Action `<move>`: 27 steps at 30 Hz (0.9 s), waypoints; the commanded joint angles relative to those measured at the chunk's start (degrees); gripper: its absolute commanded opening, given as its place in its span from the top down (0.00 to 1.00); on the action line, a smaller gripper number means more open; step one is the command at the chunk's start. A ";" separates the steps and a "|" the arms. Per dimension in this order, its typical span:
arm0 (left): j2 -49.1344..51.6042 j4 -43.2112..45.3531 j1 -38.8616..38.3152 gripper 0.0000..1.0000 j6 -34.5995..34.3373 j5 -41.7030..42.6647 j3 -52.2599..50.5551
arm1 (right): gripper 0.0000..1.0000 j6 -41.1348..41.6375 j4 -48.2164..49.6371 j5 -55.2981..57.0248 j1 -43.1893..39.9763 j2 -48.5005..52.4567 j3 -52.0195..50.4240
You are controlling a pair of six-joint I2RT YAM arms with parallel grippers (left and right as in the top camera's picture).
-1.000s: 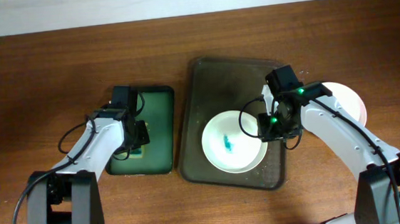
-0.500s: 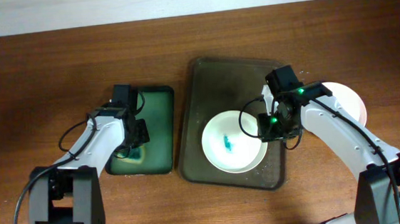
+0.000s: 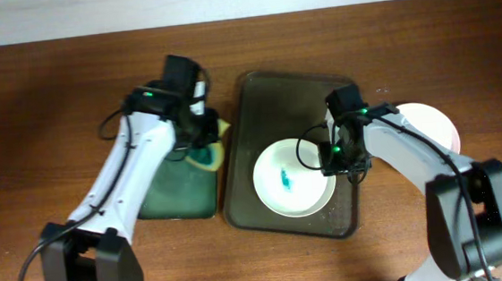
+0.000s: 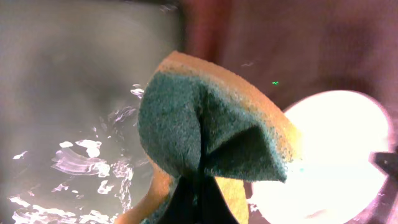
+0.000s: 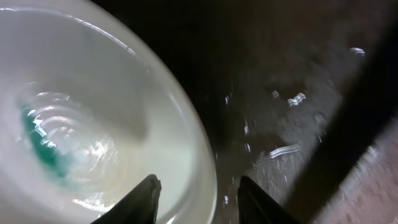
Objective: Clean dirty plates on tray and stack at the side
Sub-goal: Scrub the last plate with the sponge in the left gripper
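Observation:
A white plate with a teal smear lies on the dark tray. My right gripper is open, its fingers straddling the plate's right rim. My left gripper is shut on a yellow-and-green sponge, held folded above the right edge of the green basin. The sponge fills the left wrist view, with the plate beyond it. A clean white plate lies on the table right of the tray, partly hidden by the right arm.
The green basin holds water and stands left of the tray. The tray bottom is wet. Bare wooden table surrounds everything.
My left gripper has lifted the sponge out of the basin and moved it up and to the right, toward the tray. The right gripper has come down to the plate's rim.

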 commanded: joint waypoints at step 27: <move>27.74 10.49 -21.18 1.00 -8.39 16.68 9.57 | 0.96 -1.97 4.09 -4.79 -2.32 4.74 -0.04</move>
